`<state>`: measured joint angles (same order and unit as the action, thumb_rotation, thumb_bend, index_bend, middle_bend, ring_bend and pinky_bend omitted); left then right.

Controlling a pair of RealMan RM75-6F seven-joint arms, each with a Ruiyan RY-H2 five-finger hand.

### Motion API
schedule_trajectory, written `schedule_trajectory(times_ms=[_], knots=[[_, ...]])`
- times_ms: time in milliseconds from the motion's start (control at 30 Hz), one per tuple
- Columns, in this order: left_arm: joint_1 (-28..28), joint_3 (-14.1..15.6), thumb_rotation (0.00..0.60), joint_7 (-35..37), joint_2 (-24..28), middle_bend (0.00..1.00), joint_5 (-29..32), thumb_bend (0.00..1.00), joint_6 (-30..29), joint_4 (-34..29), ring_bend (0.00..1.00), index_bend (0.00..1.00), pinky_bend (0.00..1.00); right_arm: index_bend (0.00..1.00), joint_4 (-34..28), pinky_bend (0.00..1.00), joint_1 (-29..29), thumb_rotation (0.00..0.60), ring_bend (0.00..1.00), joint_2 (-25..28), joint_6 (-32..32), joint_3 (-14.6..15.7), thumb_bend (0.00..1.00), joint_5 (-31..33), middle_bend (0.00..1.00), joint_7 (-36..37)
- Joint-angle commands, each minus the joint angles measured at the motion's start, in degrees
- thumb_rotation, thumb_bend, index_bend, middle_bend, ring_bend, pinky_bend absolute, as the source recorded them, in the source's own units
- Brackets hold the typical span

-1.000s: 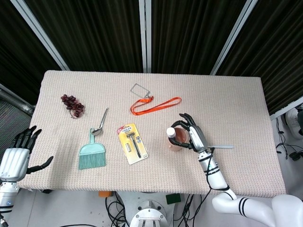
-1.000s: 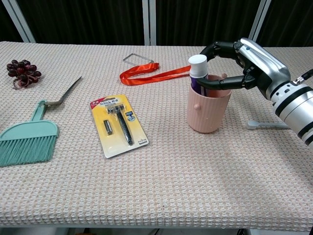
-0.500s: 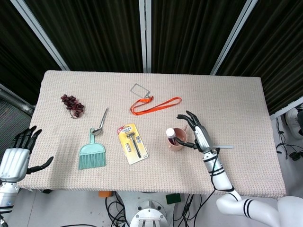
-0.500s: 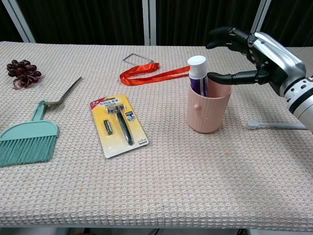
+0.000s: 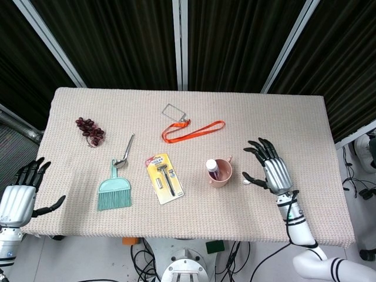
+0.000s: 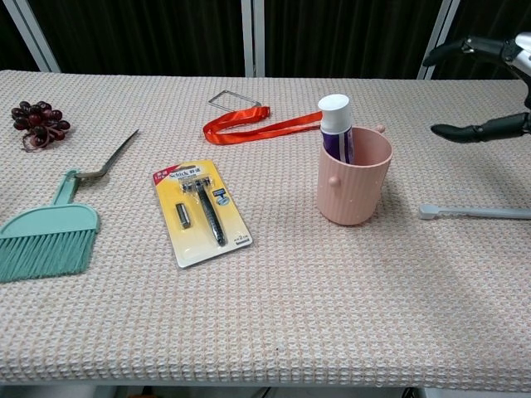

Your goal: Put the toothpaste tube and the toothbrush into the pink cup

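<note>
The pink cup (image 5: 221, 174) (image 6: 353, 179) stands upright on the table, right of centre. The toothpaste tube (image 5: 212, 167) (image 6: 337, 125) stands inside it, white cap up, leaning on the left rim. The grey toothbrush (image 6: 474, 212) lies flat on the cloth to the cup's right; in the head view only its tip (image 5: 247, 181) shows from under my right hand. My right hand (image 5: 271, 172) hovers above the toothbrush, apart from the cup, fingers (image 6: 483, 129) spread and holding nothing. My left hand (image 5: 20, 198) hangs open off the table's front left corner.
A yellow razor pack (image 5: 165, 178) lies left of the cup. A teal hand brush (image 5: 114, 191), a metal spoon (image 5: 124, 153) and dark grapes (image 5: 90, 130) lie further left. An orange lanyard (image 5: 194, 130) with a clear card holder lies behind the cup.
My right hand has let go of the toothpaste tube and drawn back rightward from the cup, fingers spreading. The tube stays standing in the cup. The left hand has not moved.
</note>
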<state>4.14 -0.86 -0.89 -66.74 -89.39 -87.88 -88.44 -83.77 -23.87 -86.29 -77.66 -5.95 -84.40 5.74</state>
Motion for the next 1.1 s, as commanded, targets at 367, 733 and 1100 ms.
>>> schedule_trajectory(times_ms=[367, 733, 1100], knots=[[0.5, 0.2, 0.226, 0.0, -0.7, 0.03, -0.4, 0.17, 0.7, 0.8, 0.04, 0.07, 0.13, 0.32, -4.9, 0.0, 3.2, 0.6, 0.0, 4.2, 11.7, 3.6, 0.47, 16.0, 0.03, -22.1], [0.2, 0.3, 0.227, 1.2, -0.6, 0.03, -0.4, 0.17, 0.5, 1.6, 0.04, 0.07, 0.13, 0.43, 0.1, 0.0, 2.6, 0.6, 0.0, -1.3, 11.5, 2.3, 0.54, 15.7, 0.06, -23.5], [0.2, 0.4, 0.228, 1.5, -0.8, 0.03, -0.2, 0.17, 0.7, 1.9, 0.04, 0.07, 0.13, 0.49, 0.8, 0.0, 2.6, 0.6, 0.0, -1.3, 11.8, 1.2, 0.67, 16.3, 0.1, -23.7]])
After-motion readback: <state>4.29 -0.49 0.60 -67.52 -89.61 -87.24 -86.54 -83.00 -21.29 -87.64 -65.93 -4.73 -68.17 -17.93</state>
